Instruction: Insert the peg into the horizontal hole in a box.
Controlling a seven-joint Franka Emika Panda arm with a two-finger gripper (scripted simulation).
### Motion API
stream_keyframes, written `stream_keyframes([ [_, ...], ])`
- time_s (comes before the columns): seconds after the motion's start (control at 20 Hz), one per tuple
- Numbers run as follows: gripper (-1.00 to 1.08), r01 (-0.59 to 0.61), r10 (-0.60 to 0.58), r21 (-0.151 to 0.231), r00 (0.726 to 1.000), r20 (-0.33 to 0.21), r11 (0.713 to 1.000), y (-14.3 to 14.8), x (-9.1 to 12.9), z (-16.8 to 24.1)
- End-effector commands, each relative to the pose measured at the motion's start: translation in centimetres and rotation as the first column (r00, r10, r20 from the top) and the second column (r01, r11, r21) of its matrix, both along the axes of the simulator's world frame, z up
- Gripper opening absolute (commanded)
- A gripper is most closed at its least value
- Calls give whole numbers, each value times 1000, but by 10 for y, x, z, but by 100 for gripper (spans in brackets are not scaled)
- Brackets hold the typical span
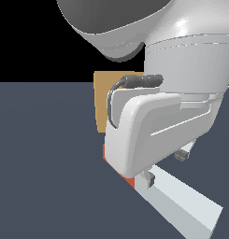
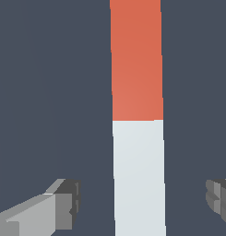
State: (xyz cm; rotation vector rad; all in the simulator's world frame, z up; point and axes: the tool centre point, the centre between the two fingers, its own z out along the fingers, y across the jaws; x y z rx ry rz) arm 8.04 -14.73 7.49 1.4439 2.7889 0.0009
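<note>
Gripper (image 2: 142, 203) spread wide, straddling peg's (image 2: 138, 175) grey part on bench (image 1: 46, 154), pads clear either side; long axis crossing the gap squarely.

Room around the peg, box close behind

The peg (image 2: 138, 152) lies flat on the dark floor (image 1: 41, 163) with bare floor along both long sides, and the gripper (image 2: 142, 203) straddles its pale part, each finger (image 2: 63, 203) standing clear of it (a gap shows on both sides). In the exterior view the tan box (image 1: 103, 100) stands just beyond the red end, largely hidden by the arm.
</note>
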Motion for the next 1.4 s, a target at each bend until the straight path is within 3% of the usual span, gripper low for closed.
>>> stream_keyframes([
  [0.0,100,-16,16,0,1000,-1,1000,-2,3,-3],
  [0.55,100,-22,22,0,1000,-2,1000,-4,5,-6],
  [1.05,100,-22,22,0,1000,-1,1000,-3,4,-48],
  [1.35,100,-22,22,0,1000,-1,1000,-3,5,-54],
])
